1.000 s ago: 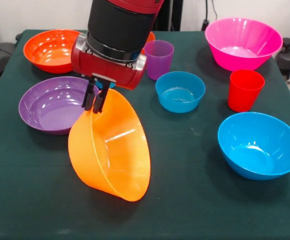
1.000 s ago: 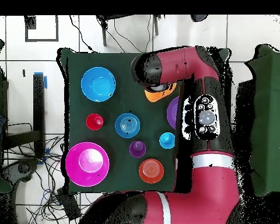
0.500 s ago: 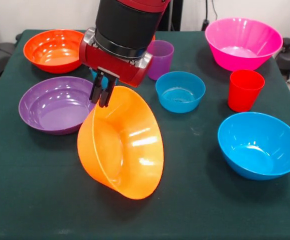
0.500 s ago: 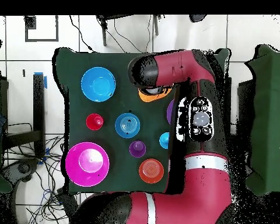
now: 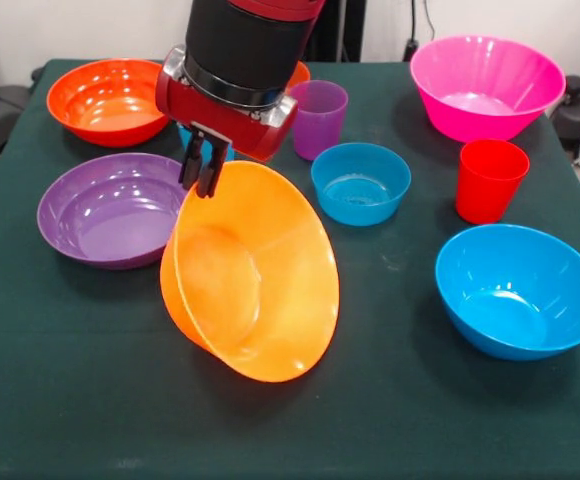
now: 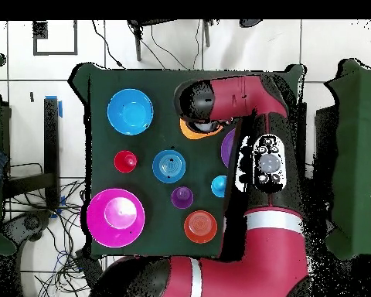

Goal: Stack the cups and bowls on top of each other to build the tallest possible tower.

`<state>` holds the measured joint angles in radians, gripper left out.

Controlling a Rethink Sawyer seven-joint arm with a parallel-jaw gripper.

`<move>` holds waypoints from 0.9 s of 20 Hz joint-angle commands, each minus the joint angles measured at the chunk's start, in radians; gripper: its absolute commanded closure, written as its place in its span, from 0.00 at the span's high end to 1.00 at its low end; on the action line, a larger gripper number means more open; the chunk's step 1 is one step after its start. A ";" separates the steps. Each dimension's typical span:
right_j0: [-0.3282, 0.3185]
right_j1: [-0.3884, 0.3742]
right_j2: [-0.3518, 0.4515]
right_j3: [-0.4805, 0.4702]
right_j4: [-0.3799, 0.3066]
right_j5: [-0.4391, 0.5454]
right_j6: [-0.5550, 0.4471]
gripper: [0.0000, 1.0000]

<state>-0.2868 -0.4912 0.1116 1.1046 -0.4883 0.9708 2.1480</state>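
My gripper (image 5: 202,172) is shut on the upper rim of the large orange bowl (image 5: 255,285). The bowl hangs tilted on its side mid-table, its opening turned toward the camera. I cannot tell whether its lower edge touches the cloth. In the overhead view only a slice of this bowl (image 6: 192,131) shows under the arm. Around it stand the purple bowl (image 5: 105,212), red-orange bowl (image 5: 103,98), small blue bowl (image 5: 360,183), large blue bowl (image 5: 520,290), pink bowl (image 5: 485,85), purple cup (image 5: 317,118) and red cup (image 5: 489,178). No bowls or cups are stacked.
The light blue cup (image 6: 219,186) is mostly hidden behind the gripper in the front view. The small orange bowl (image 6: 200,226) stands near the robot's side of the table. The arm (image 6: 235,97) partly covers the purple bowl from above.
My gripper has moved slightly right with the large orange bowl. The bowl has swung so that its opening faces the camera more.
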 commanded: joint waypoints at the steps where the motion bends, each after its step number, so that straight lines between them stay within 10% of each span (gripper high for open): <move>1: 0.023 0.042 -0.002 0.128 0.055 0.023 0.118 0.00; 18: 0.047 0.044 -0.039 0.182 0.183 0.037 0.112 0.00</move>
<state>-0.2846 -0.5001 0.0418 1.1989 -0.3409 0.9706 2.1480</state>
